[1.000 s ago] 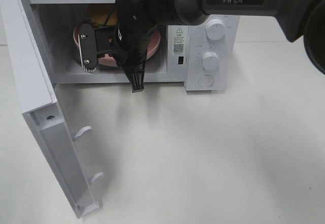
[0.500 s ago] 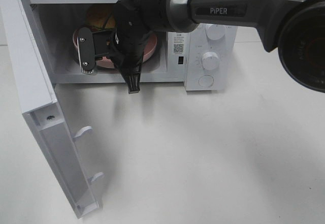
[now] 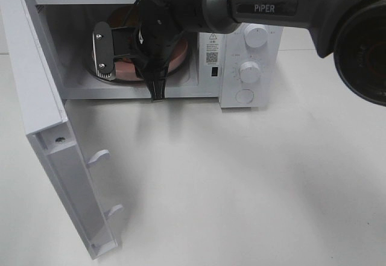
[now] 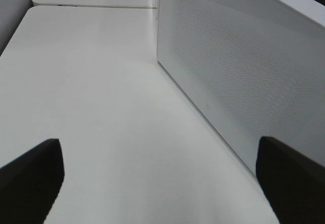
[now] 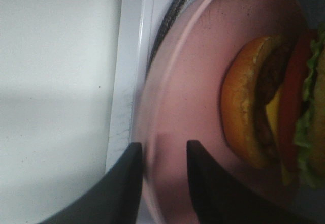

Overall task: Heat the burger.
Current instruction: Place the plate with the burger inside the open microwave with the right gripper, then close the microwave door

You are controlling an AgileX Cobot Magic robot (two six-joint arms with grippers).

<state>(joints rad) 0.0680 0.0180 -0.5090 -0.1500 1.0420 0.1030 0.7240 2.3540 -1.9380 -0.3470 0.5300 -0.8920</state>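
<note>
Far edge of counter (image 3: 241, 187), inside the open microwave (image 3: 253, 43): burger (image 5: 269, 107) sits on pink plate (image 5: 188, 82). Loading looks done. Right hand (image 5: 165, 145) straddles the plate rim, jaws partly parted, grip apparently slack. Left hand (image 4: 160, 148) wide, empty, near door (image 3: 36, 97). Remaining: withdraw, shut door, set dials (image 3: 249, 72).
</note>
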